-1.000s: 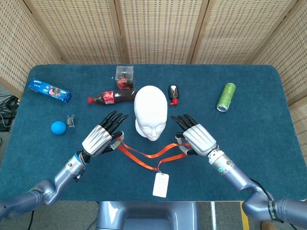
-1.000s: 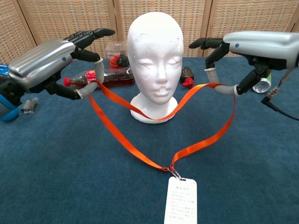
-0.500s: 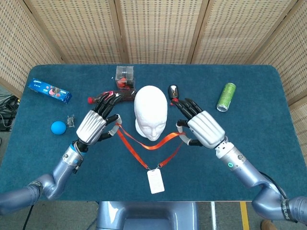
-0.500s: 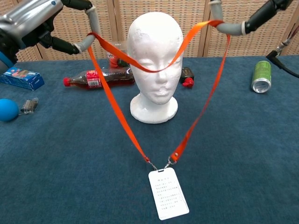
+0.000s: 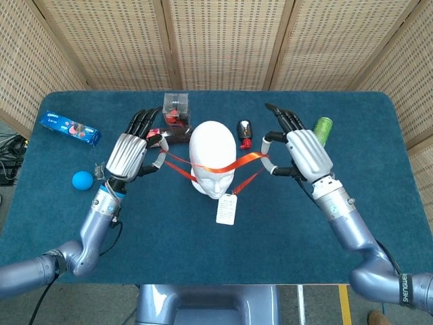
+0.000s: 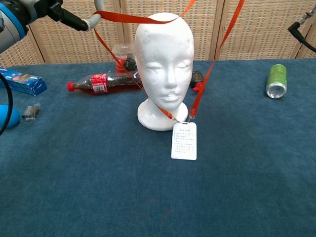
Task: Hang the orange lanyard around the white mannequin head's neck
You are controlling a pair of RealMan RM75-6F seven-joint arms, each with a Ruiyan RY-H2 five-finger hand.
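The white mannequin head (image 5: 212, 159) stands upright at the table's middle, face toward me. The orange lanyard (image 5: 223, 166) is stretched in a wide loop between my hands, its far strap hanging in front of the top of the forehead and its two sides dropping in front of the face. Its white badge (image 6: 184, 140) hangs by the neck base. My left hand (image 5: 128, 154) holds the strap left of the head, fingers (image 6: 74, 19) high at the frame's top. My right hand (image 5: 308, 152) holds the strap on the right; the chest view cuts it off.
A cola bottle (image 6: 106, 81) and a clear box (image 5: 176, 108) lie behind the head. A small black and red object (image 5: 245, 132) sits at its right. A green can (image 6: 276, 81) is far right. A blue packet (image 5: 70, 128), blue ball (image 5: 82, 180) and small clip (image 5: 101, 170) are left.
Both hands rose and moved away from me, carrying the loop from face height up to the top of the forehead. The badge lifted off the table and swung in to the neck base.
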